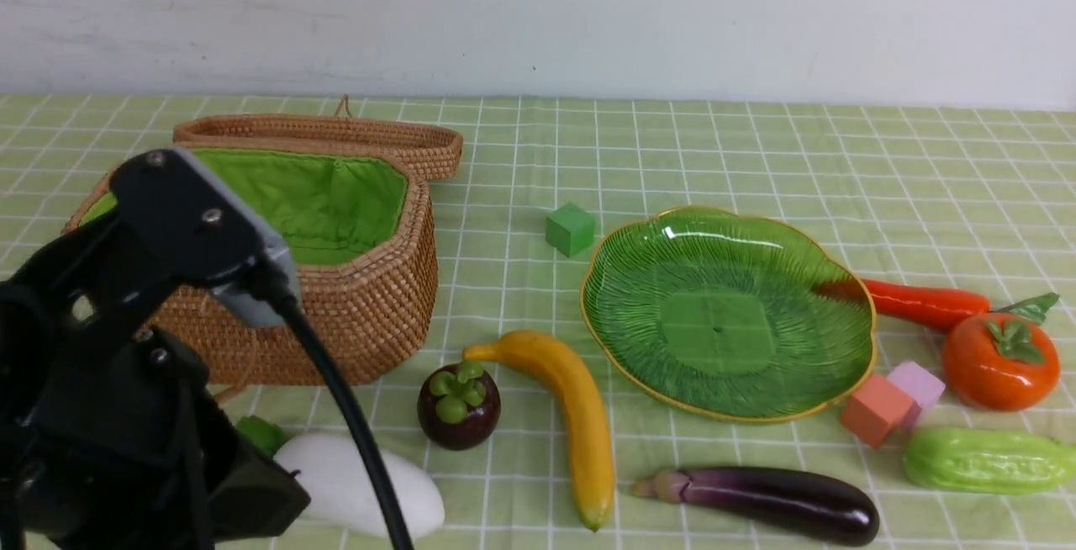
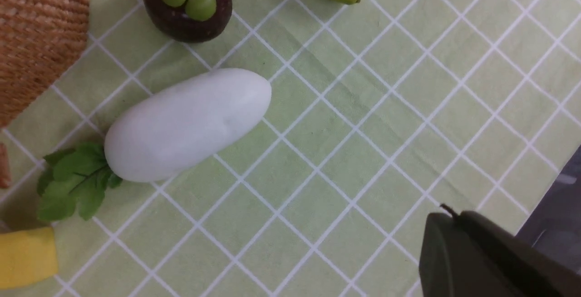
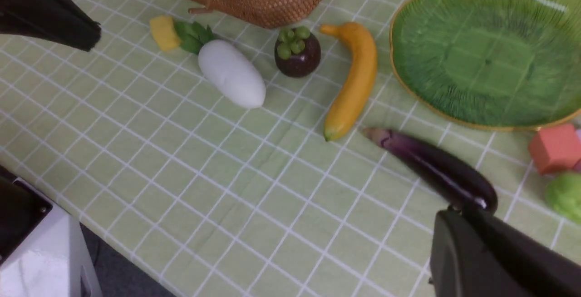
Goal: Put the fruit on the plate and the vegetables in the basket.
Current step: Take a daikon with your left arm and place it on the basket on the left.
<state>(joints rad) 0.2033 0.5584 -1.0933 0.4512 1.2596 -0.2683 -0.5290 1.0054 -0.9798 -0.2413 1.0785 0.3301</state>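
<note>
Pale green checked cloth [image 1: 756,155] covers the table up to a white wall [image 1: 538,12]. In the front view the brown woven wicker basket [image 1: 370,306] with green cloth lining stands at the back left. Its wicker lid [image 1: 336,134] is folded back behind it. The black left arm [image 1: 168,281] fills the near left corner and hides part of the basket.

Right of centre lies the wide green glass plate [image 1: 731,314] with a wavy gold rim. All the fruit and vegetables lie on the cloth outside both plate and basket:
- The round dark-purple mangosteen [image 1: 459,405] sits just beside the long yellow banana [image 1: 572,407].
- The white oblong vegetable [image 1: 324,474] is at the front left.
- The glossy purple eggplant [image 1: 773,504] is in front of the plate.
- The bumpy light-green gourd [image 1: 983,459] is at the right, with the glossy orange persimmon [image 1: 1000,361] behind it.
- The orange-red carrot [image 1: 916,304] lies behind the plate's right rim.

A green foam cube [image 1: 570,229] sits behind the plate's left rim. A salmon cube [image 1: 874,409] and a lilac cube [image 1: 918,383] touch each other near its right rim.

In the left wrist view the left gripper [image 2: 476,251] is drawn tight together over bare cloth, apart from the white vegetable. A yellow foam cube [image 2: 27,256] lies near that vegetable's leaves.

In the right wrist view the right gripper [image 3: 490,251] is likewise pinched closed. Its dark tip shows just beside the eggplant's rounded end; I cannot tell whether they touch.
</note>
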